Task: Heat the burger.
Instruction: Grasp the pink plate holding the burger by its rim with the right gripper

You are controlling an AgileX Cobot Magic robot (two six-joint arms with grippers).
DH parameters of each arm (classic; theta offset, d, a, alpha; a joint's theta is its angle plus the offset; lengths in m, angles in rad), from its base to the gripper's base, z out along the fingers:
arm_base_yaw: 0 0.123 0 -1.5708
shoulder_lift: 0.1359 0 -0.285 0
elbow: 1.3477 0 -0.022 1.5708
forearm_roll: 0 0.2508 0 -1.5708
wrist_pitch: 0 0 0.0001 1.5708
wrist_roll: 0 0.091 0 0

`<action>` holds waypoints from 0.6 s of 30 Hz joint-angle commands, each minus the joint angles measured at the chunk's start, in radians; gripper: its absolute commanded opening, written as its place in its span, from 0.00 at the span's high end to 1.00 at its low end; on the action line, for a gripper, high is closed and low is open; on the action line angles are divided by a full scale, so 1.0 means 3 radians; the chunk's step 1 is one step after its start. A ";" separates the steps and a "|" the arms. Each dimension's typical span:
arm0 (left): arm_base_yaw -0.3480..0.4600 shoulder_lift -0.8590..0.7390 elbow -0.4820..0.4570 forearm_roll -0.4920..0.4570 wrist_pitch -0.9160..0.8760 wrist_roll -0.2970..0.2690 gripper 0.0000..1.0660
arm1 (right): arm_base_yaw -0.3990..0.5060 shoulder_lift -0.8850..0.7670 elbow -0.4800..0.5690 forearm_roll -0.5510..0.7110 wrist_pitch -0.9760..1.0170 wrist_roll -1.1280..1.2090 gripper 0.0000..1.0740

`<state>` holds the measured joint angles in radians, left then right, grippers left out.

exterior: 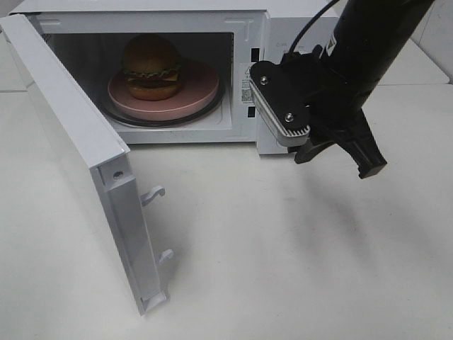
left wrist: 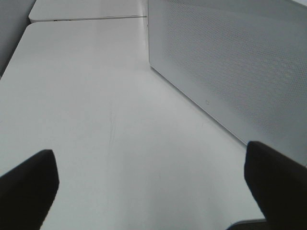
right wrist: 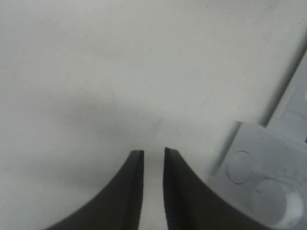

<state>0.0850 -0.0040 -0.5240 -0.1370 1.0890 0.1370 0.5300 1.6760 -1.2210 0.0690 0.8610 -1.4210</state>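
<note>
The burger (exterior: 151,65), with a golden-brown bun, green lettuce and a dark patty, sits on a pink round plate (exterior: 202,88) inside the open white microwave (exterior: 263,42). My right gripper (exterior: 368,166) hangs in front of the microwave's right-hand panel, low over the table. In the right wrist view its fingers (right wrist: 152,153) stand almost together with only a narrow gap and hold nothing. My left gripper (left wrist: 153,179) is open and empty over the bare table beside a perforated white panel (left wrist: 230,62). It is out of the exterior view.
The microwave door (exterior: 78,149) swings wide open toward the front left, with two latch hooks (exterior: 152,195) on its edge. A corner of the microwave casing (right wrist: 259,167) lies close to the right fingers. The white table (exterior: 283,255) extends in front.
</note>
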 commanded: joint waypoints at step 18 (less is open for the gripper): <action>-0.0013 -0.0017 0.0010 -0.0023 -0.0043 -0.0020 0.08 | 0.0363 0.0283 -0.0413 -0.0330 -0.0913 0.0353 0.11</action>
<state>0.0850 -0.0040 -0.5240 -0.1370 1.0890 0.1370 0.6340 1.7580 -1.3360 -0.0220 0.5920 -1.3210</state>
